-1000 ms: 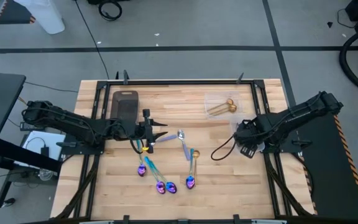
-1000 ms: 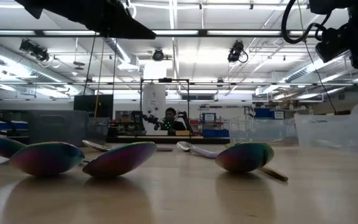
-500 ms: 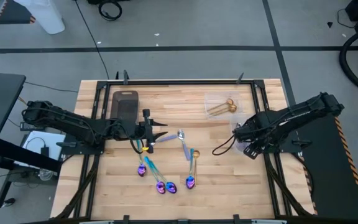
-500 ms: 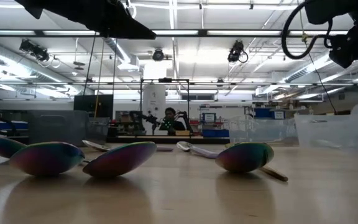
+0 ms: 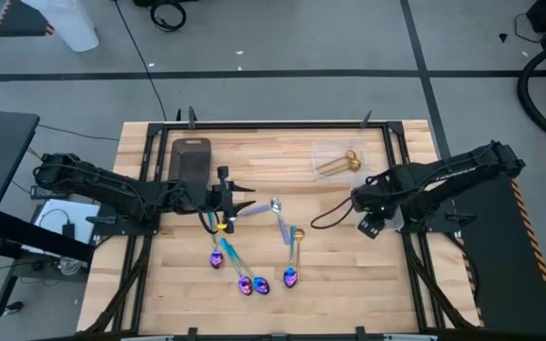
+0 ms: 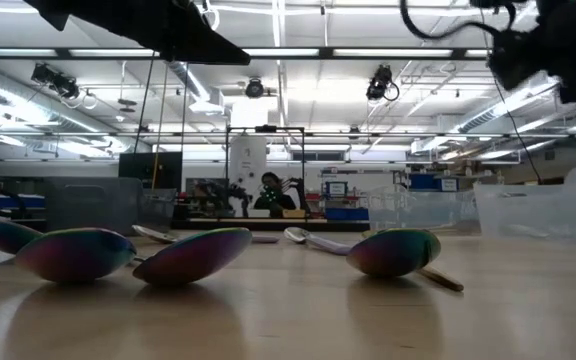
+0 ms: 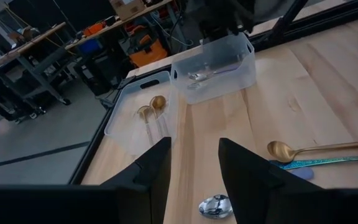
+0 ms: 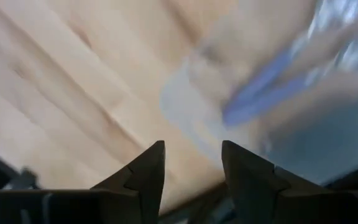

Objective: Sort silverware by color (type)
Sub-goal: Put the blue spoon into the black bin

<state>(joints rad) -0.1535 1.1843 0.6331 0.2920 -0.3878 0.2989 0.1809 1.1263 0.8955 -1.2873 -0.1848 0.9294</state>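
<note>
Loose silverware lies flat mid-table: two silver spoons (image 5: 277, 213), a gold spoon (image 5: 297, 235) and several purple-blue spoons with teal handles (image 5: 246, 282). Two more gold spoons (image 5: 337, 163) lie in a clear container at the far right. Two silver pieces lie in a second clear container (image 7: 216, 65), under my right arm. My left gripper (image 5: 250, 206) hovers open, pointing toward the table's right, just left of a silver spoon. My right gripper (image 8: 192, 174) is open and points down over that container's edge, nothing between its fingers.
A dark grey tray (image 5: 191, 161) lies at the far left, behind my left arm. In the low view the purple-blue spoon bowls (image 6: 183, 255) fill the near table and clear containers (image 6: 528, 210) stand at the right. Bare wood lies along the table's near edge.
My right gripper has shifted a little toward the table's left and risen slightly, turning at the wrist as it went. Its wrist view is blurred by the motion. My left arm and the spoons have kept still.
</note>
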